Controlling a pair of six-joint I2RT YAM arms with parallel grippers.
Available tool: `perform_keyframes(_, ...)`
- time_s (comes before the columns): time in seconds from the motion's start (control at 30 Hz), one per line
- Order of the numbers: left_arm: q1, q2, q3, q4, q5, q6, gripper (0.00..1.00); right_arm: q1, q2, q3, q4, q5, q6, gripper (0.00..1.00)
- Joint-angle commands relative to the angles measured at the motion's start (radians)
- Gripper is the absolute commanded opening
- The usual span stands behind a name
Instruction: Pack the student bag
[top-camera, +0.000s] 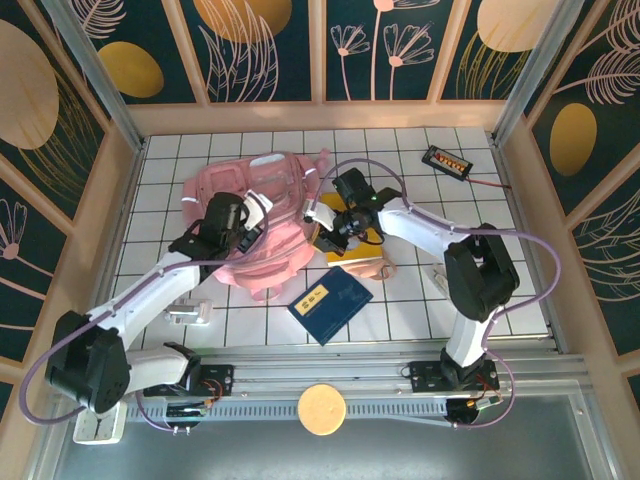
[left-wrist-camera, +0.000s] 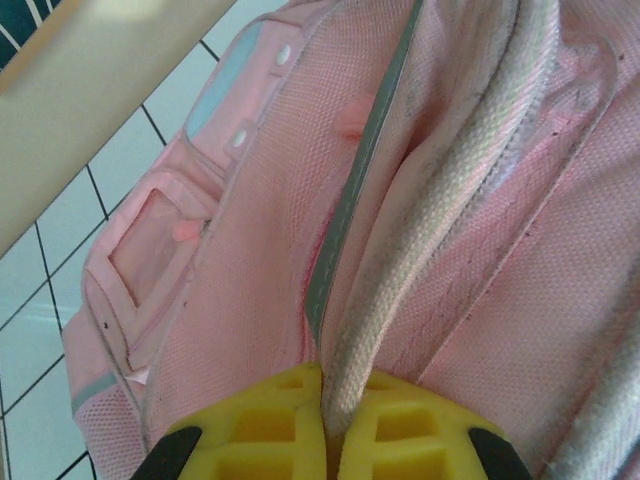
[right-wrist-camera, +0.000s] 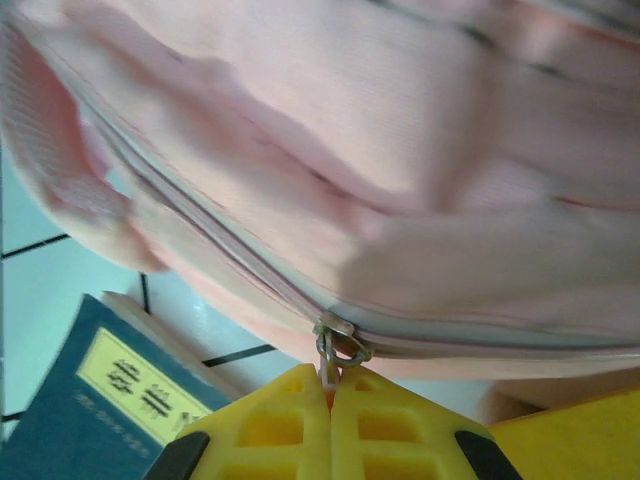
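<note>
On the white tiled table (top-camera: 430, 300), left of centre and toward the far side, lies the student bag (top-camera: 270, 180), a soft pink fabric pack spread flat, with both arms reaching onto it. From the left wrist its mesh-like weave (left-wrist-camera: 250, 300) shows close up, with a small clear window pocket at the left and a grey strip running down the middle. Just near and right of the bag rests a dark blue book (top-camera: 330, 303) with a yellow label, lying at an angle; the right wrist sees its corner (right-wrist-camera: 90, 400) under the bag's edge. A flat yellow thing (top-camera: 372, 236) sits beside the bag's right edge, beneath the right arm, and a pinkish-beige pouch (top-camera: 368, 268) lies just near it, touching the book's far corner. A black device (top-camera: 447, 160) with an orange face lies well apart at the far right. The left gripper (left-wrist-camera: 325, 388) sits over the bag's middle (top-camera: 260, 212), its yellow fingers closed on a pale woven strap (left-wrist-camera: 440, 190). The right gripper (right-wrist-camera: 330, 388) is at the bag's right edge (top-camera: 316, 220), its fingers pinched together on the small metal zipper pull (right-wrist-camera: 327, 358) hanging from the slider.
</note>
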Motion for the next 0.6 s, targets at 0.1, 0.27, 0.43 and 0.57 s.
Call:
perform_keyframes(0.1, -0.067, 0.140, 0.148, 0.061, -0.113, -0.192, 0.00, 0.062, -0.045, 0.056, -0.059, 0.035, 0.367, 0.00)
perform_keyframes(0.27, -0.131, 0.285, 0.317, -0.032, -0.114, -0.354, 0.00, 0.113, -0.022, 0.035, 0.094, 0.041, 0.753, 0.00)
perform_keyframes(0.43, -0.148, 0.370, 0.432, -0.096, -0.079, -0.532, 0.00, 0.116, -0.086, -0.104, 0.328, 0.021, 0.989, 0.00)
perform_keyframes(0.57, -0.148, 0.429, 0.527, -0.132, 0.000, -0.665, 0.00, 0.116, -0.121, -0.241, 0.546, 0.005, 1.149, 0.00)
